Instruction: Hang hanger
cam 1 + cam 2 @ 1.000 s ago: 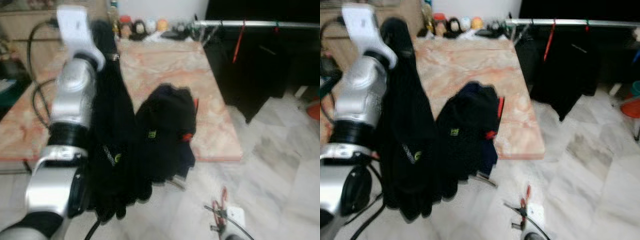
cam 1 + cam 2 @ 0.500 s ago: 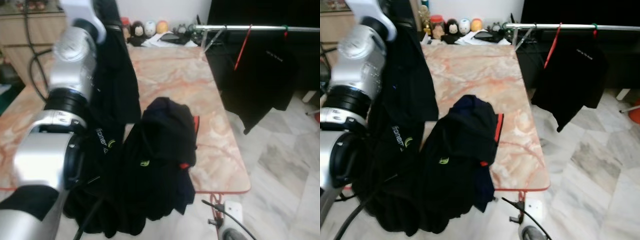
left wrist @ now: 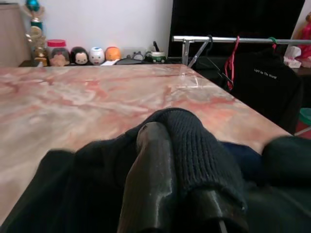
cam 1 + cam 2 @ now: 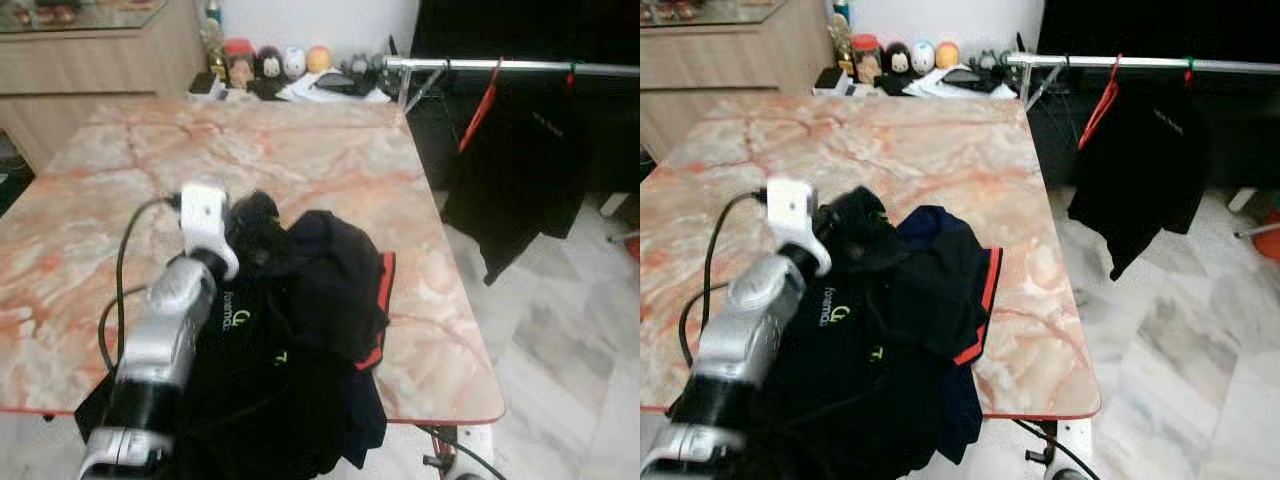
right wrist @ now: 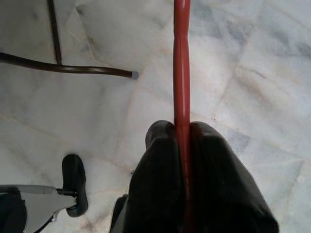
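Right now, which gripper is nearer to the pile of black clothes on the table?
Left. The left gripper is in the pile of black clothes on the marble table, fingers pinching a knit fold. The right gripper is down over the floor, clamped on a red hanger.

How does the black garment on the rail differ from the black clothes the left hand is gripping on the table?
The black garment hangs spread out from a red hanger on the metal rail, off the table; the black clothes lie crumpled at the marble table edge, spilling over it. The pile shows red trim and green lettering; the hung one shows small pale lettering. The left hand pinches the pile; nothing grips the hung one. Both are black.
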